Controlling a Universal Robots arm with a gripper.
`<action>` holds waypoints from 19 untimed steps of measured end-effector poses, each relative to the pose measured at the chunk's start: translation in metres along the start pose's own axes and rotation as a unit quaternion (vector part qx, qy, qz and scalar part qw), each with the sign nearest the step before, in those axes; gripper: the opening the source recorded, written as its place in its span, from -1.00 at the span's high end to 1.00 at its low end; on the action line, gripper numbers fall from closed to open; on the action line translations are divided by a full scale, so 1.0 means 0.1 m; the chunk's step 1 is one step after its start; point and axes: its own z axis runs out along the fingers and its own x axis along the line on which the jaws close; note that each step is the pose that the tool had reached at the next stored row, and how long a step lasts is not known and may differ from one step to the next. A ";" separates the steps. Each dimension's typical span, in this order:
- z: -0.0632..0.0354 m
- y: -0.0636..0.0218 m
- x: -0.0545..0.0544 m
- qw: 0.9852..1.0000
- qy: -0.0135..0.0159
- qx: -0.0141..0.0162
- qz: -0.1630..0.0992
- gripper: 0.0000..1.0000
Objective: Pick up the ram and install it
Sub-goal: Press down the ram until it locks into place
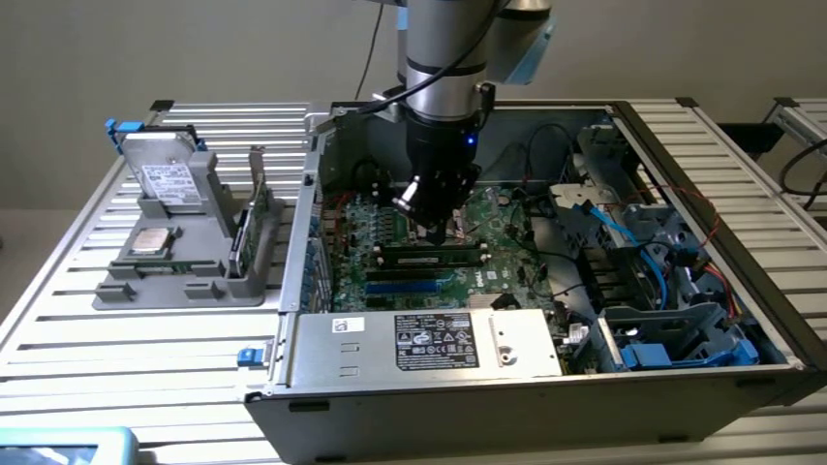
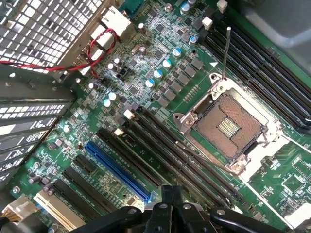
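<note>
Now your gripper (image 1: 437, 231) hangs clenched just above the ram (image 1: 431, 258) — already lying in a motherboard (image 1: 510, 218) memory slot (image 2: 182, 162), seating unconfirmed.

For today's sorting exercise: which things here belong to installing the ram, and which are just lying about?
Job: ram, gripper, memory slots, motherboard.
Lying about: processor chip, hard drive, grey tray.
</note>
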 end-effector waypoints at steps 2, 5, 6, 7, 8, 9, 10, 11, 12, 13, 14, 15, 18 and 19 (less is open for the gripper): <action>-0.002 0.000 0.00 1.000 0.000 0.003 0.008 0.79; -0.004 -0.001 0.00 1.000 0.000 0.007 0.018 0.79; -0.004 -0.001 0.00 1.000 0.000 0.009 0.022 0.79; -0.005 -0.001 0.00 1.000 -0.001 0.010 0.026 0.79; -0.005 -0.001 0.00 1.000 -0.001 0.011 0.030 0.79; -0.006 -0.001 0.00 0.999 -0.001 0.012 0.034 0.79; -0.006 -0.001 0.00 0.999 -0.001 0.012 0.039 0.79; -0.006 -0.001 0.00 0.999 -0.001 0.012 0.043 0.79; -0.006 -0.001 0.00 0.999 -0.001 0.013 0.048 0.79; -0.006 -0.001 0.00 0.999 -0.001 0.013 0.053 0.79; -0.006 -0.001 0.00 0.998 -0.001 0.013 0.058 0.79; -0.006 -0.001 0.00 0.998 -0.001 0.013 0.063 0.79; -0.007 -0.001 0.00 0.997 0.000 0.013 0.081 0.79; -0.007 -0.001 0.00 0.996 0.001 0.012 0.087 0.79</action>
